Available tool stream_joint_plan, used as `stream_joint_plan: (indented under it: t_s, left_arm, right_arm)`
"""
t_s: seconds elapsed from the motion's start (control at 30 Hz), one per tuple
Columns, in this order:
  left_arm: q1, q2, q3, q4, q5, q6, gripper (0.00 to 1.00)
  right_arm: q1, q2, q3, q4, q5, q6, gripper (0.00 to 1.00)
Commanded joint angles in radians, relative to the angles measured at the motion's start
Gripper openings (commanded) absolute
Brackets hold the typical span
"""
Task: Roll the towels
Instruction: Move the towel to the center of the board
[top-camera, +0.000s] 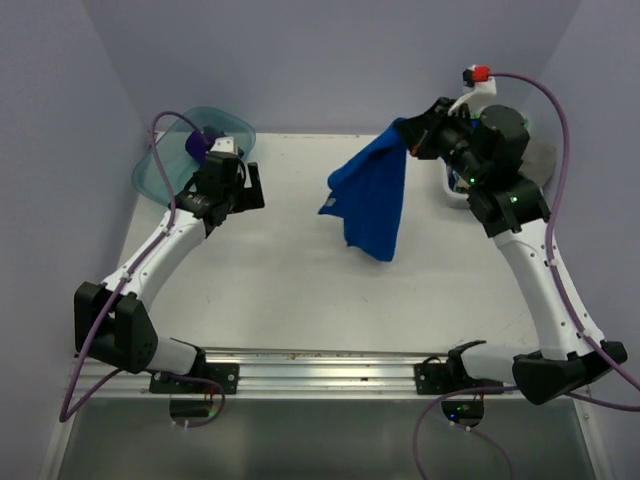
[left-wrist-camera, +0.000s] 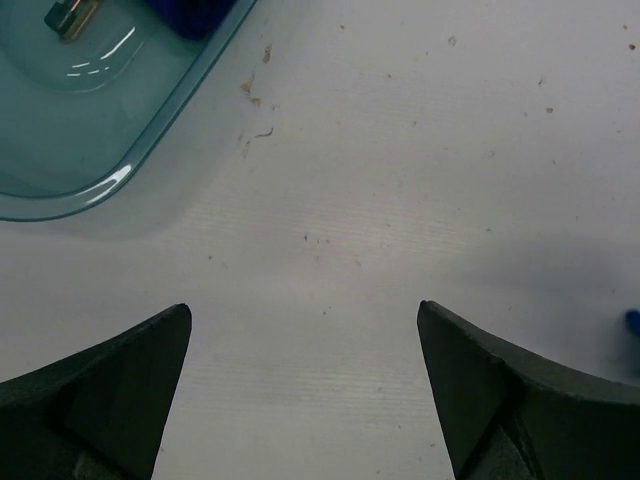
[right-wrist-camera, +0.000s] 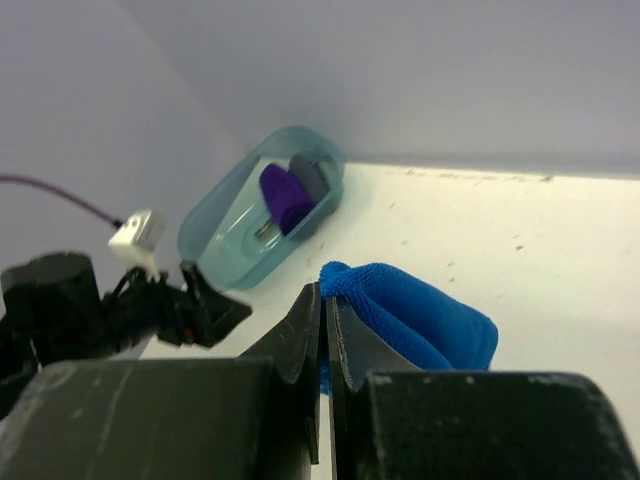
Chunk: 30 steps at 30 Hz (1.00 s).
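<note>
A royal blue towel (top-camera: 370, 195) hangs by one corner from my right gripper (top-camera: 408, 135), which is raised over the far right of the table; the towel's lower end reaches toward the tabletop. In the right wrist view the gripper (right-wrist-camera: 323, 292) has its jaws pressed together on a fold of the blue towel (right-wrist-camera: 420, 318). A purple towel (right-wrist-camera: 285, 195) and a grey towel (right-wrist-camera: 312, 175) lie inside the teal tub (right-wrist-camera: 235, 245). My left gripper (top-camera: 238, 200) hovers open beside the tub, its fingers (left-wrist-camera: 120, 390) wide apart over bare table with nothing between them.
The translucent teal tub (top-camera: 175, 165) sits at the far left corner, and its rim (left-wrist-camera: 150, 150) shows close to my left fingers. A white container edge (top-camera: 452, 190) peeks out behind the right arm. Blue-grey walls close in the table on three sides.
</note>
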<state>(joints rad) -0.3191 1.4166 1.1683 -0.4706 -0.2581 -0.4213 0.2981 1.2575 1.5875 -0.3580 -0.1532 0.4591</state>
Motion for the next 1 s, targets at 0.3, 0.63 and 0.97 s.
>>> stream_joint_plan:
  t_s: [0.3,0.63,0.97]
  left_arm:
    - [-0.001,0.001,0.016,0.004,0.144,0.010,1.00]
    - [-0.075,0.071,-0.153,0.095,0.313,-0.046,0.99]
    - [-0.078,0.297,-0.151,0.122,0.215,-0.112,0.74]
  right_arm:
    - [0.168,0.474,0.034,-0.162,-0.039,-0.054,0.50]
    - [0.238,0.342,-0.302,-0.032,0.038,0.018,0.68]
    - [0.547,0.362,-0.417,-0.029,0.236,0.070,0.67]
